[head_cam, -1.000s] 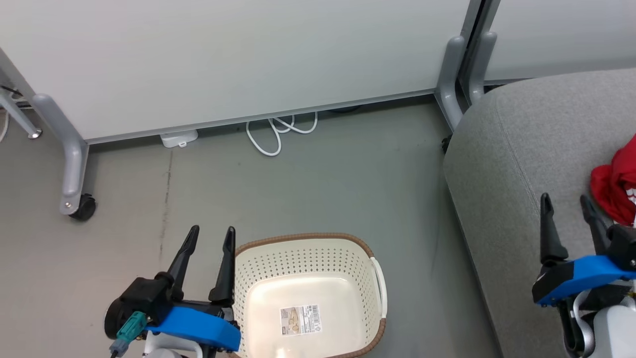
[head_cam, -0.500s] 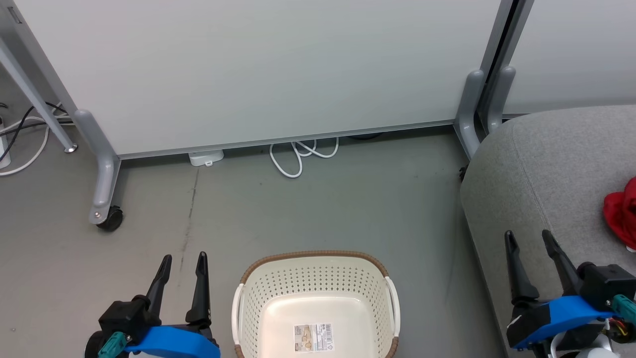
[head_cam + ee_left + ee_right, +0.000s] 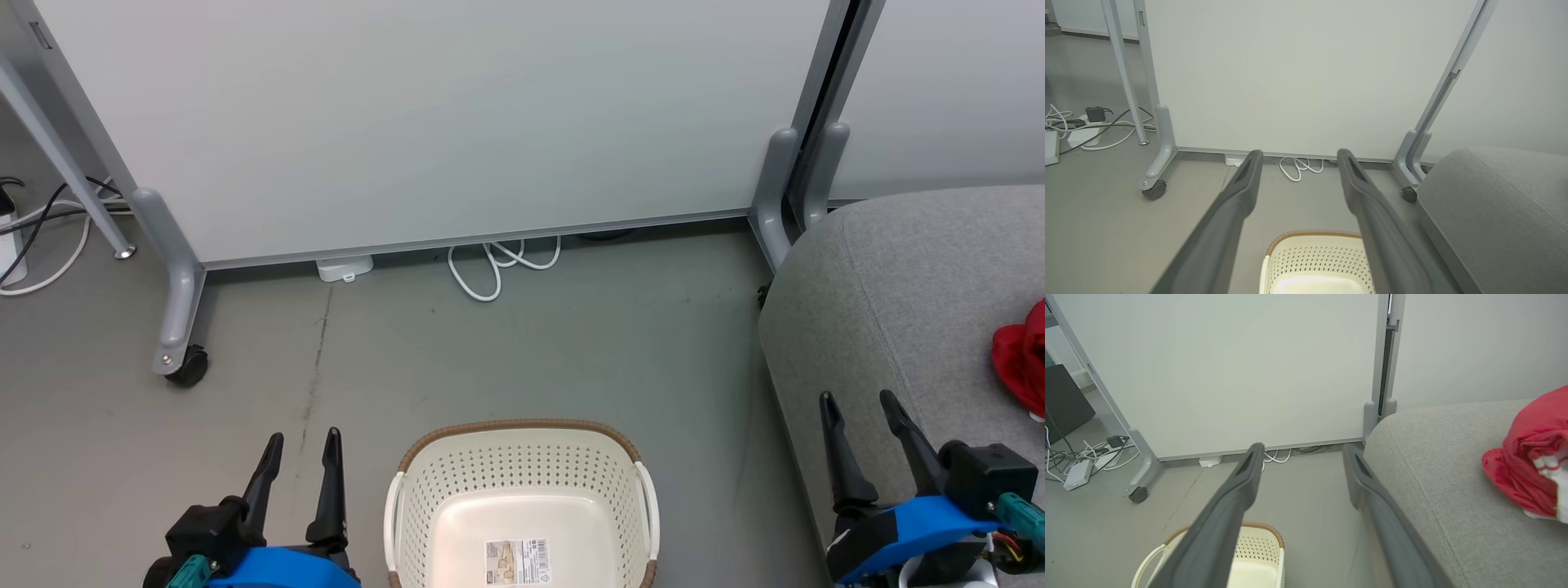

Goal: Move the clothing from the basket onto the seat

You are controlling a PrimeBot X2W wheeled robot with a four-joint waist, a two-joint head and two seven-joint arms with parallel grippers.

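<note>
Red clothing [image 3: 1020,359] lies on the seat [image 3: 898,286], right of the right gripper [image 3: 856,400]. Both grippers point forward, fingers parted and empty, with the basket [image 3: 522,457] right of the left gripper [image 3: 304,437].

Left pincer [image 3: 304,434], right pincer [image 3: 856,395]: long dark fingers [image 3: 331,483], black housings [image 3: 980,478], blue covers [image 3: 277,569], teal connectors [image 3: 1018,511].

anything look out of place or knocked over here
Nothing stands out. The basket stands upright on the floor, its visible inside holding just a label. The red clothing lies bunched on the seat. The left tool and right tool are open and empty.
</note>
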